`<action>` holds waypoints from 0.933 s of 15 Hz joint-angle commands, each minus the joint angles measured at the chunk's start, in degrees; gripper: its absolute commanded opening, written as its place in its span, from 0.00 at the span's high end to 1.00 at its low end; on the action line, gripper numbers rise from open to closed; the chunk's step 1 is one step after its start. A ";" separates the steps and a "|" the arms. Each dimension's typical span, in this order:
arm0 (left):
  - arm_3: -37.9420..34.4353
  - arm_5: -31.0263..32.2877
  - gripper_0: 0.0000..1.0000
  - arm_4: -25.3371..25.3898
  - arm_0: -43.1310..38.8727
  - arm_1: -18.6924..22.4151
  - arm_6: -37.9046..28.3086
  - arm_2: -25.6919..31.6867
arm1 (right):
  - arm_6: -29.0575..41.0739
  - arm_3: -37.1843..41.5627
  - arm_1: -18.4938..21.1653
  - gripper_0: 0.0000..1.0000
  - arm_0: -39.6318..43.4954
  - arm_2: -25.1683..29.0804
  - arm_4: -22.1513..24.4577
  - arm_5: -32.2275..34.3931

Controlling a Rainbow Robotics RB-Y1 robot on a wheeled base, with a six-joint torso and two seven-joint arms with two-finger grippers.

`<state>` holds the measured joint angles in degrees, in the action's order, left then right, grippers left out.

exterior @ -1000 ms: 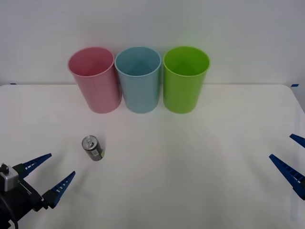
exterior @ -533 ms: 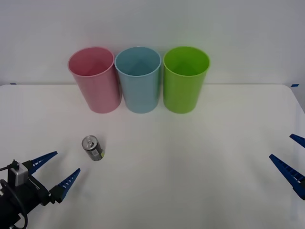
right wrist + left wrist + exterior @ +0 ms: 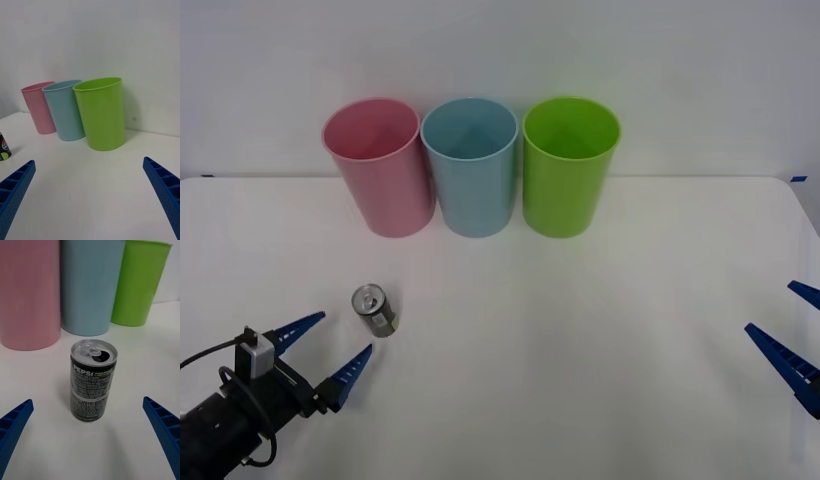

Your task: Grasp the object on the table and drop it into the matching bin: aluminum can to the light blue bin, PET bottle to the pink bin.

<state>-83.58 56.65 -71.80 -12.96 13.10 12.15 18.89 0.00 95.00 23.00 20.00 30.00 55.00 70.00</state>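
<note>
Front view, aluminum can (image 3: 373, 310) upright, top up

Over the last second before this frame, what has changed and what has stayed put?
The left gripper, open, has moved forward across the table toward the aluminum can, its fingers now near the can without touching it. Nothing has been grasped. The can stands upright where it was; the pink bin, light blue bin, lime green bin and the open right gripper have not moved.

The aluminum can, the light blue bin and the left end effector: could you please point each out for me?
aluminum can (image 3: 93, 384): left wrist view, on its printed side.
light blue bin (image 3: 472, 180): front view, on its outer wall.
left end effector (image 3: 330, 352): front view, midway between its open fingertips.
</note>
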 commanded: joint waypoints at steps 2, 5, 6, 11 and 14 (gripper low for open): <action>0.08 -0.84 0.00 -2.65 1.36 -1.94 0.15 0.09 | 0.00 0.00 0.00 0.00 0.00 0.00 0.00 0.00; 1.93 -1.10 0.00 -3.17 3.03 -2.82 0.59 0.00 | 0.00 0.00 0.00 0.00 0.00 0.00 0.00 0.00; 2.81 -1.19 0.00 -3.17 3.73 -2.82 0.86 -0.17 | 0.00 0.00 0.00 0.00 0.00 0.00 0.00 0.00; 8.08 -1.36 0.00 -3.09 8.13 -2.82 3.41 -0.35 | 0.00 0.00 0.00 0.00 0.00 0.00 0.00 0.00; 10.89 -1.45 0.00 -3.09 10.33 -2.82 4.55 -0.35 | 0.00 0.00 0.00 0.00 0.00 0.00 0.00 0.00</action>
<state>-73.30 55.25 -74.96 -3.10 10.28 16.52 18.54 -0.01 95.00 23.00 20.00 30.00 55.00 70.00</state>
